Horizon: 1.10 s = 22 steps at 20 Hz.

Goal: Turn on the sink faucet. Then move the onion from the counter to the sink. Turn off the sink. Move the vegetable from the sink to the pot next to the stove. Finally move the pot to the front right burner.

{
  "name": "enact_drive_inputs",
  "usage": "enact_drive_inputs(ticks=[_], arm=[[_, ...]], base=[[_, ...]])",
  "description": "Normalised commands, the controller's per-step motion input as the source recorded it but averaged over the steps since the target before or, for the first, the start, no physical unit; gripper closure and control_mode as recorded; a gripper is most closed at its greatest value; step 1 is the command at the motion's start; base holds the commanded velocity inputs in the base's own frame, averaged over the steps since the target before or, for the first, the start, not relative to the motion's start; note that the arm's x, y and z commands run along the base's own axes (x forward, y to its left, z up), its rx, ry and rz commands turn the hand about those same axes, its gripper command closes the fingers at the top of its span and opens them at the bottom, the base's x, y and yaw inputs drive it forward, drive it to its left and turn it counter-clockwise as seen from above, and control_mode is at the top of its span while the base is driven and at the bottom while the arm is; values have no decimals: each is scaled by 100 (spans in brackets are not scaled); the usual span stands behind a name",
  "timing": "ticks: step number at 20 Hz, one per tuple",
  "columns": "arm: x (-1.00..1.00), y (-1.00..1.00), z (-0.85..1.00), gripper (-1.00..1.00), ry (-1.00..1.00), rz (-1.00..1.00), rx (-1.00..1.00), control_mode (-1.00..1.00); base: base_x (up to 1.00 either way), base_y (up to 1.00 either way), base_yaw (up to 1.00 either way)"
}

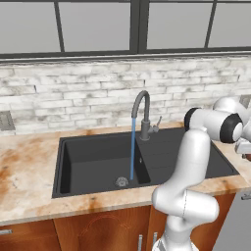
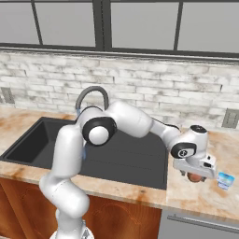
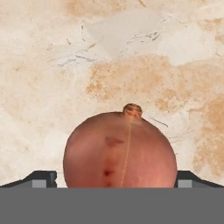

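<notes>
A: Where is our onion (image 3: 120,151)?
B: On the bench (image 2: 205,196), right of the sink (image 1: 98,157). Our jaws are wide apart, one on each side of it.
A: Water runs from the faucet (image 1: 142,112).

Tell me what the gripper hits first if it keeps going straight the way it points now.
The onion. In the hand view it sits between the open gripper fingers, with the counter right beneath it. Probably the fingers would straddle the onion and reach the counter, though depth is hard to judge.
</notes>
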Motion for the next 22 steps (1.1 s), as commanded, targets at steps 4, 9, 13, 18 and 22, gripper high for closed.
enact_drive_inputs(ticks=[4,9,13,18,22], arm=[[18,0,-15,100,0,6,0,-100],[1,0,-34,100,0,5,0,-100],[-3,21,-4,100,0,1,0,-100],[-12,86,62,100,0,0,0,-100],[0,100,60,100,9,1,0,-100]], base=[[0,0,0],[0,0,0],[0,0,0],[0,0,0],[0,0,0]])
